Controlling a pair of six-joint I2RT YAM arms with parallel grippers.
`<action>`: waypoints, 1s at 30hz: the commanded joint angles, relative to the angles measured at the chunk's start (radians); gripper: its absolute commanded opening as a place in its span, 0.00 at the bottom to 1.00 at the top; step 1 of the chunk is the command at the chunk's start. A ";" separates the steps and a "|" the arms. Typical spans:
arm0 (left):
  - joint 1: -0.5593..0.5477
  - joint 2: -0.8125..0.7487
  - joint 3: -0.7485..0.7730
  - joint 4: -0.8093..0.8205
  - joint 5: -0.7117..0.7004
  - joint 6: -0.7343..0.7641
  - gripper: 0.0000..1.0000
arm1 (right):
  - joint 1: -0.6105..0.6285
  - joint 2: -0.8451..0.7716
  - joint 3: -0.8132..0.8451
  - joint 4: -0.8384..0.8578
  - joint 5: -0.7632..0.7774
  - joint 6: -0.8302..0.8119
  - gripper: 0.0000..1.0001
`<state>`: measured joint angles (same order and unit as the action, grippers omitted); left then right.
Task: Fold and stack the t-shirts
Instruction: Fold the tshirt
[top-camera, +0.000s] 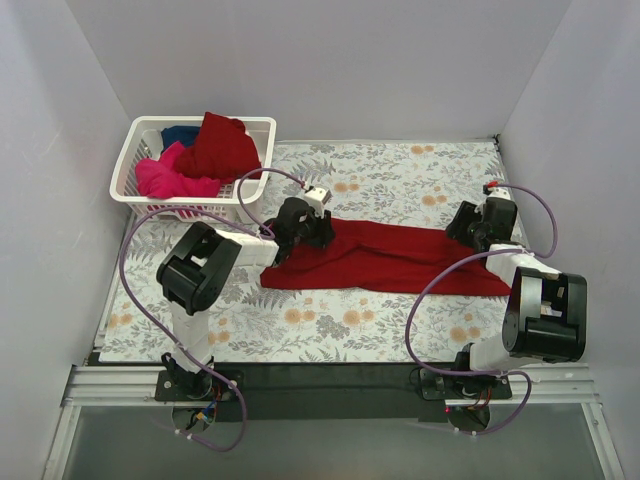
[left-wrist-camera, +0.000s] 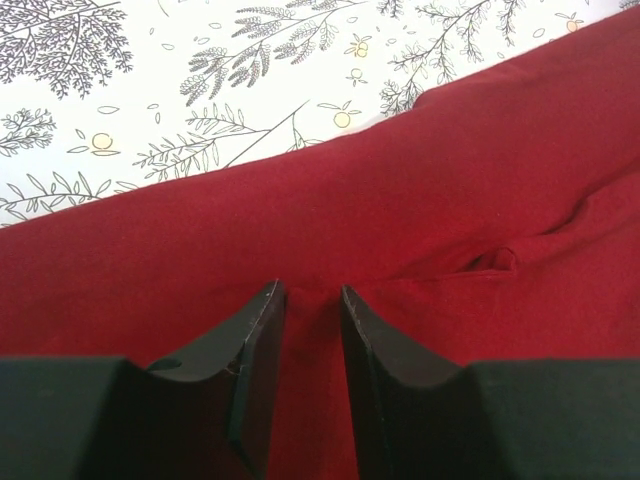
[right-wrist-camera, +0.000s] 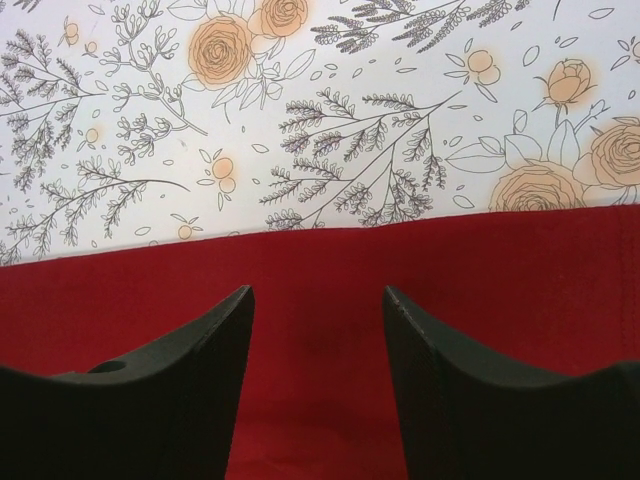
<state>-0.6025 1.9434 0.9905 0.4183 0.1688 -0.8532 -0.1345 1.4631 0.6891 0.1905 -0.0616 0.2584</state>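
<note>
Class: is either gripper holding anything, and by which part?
Right gripper: open over the far edge of the red shirt, holding nothing. Left gripper: nearly shut, down on the shirt; whether it pinches cloth cannot be told.

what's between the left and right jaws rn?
Only the dark red shirt, stretched on the table from left jaws to right jaws. Top view shows it.

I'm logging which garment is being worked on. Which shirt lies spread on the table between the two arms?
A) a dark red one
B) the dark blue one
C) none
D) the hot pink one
A: a dark red t-shirt lies stretched across the floral table, while the hot pink shirt and dark blue shirt sit in the white basket.
</note>
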 joint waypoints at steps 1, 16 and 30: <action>-0.003 0.011 0.005 -0.016 0.020 0.006 0.28 | 0.007 0.008 0.004 0.043 -0.007 -0.002 0.49; -0.036 -0.093 -0.081 0.030 0.032 -0.013 0.00 | 0.010 0.011 0.003 0.053 -0.009 0.002 0.49; -0.189 -0.245 -0.253 0.057 0.009 -0.089 0.00 | 0.018 0.014 0.004 0.058 -0.020 0.001 0.49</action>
<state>-0.7704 1.7313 0.7593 0.4870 0.1867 -0.9234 -0.1226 1.4742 0.6891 0.2089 -0.0708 0.2588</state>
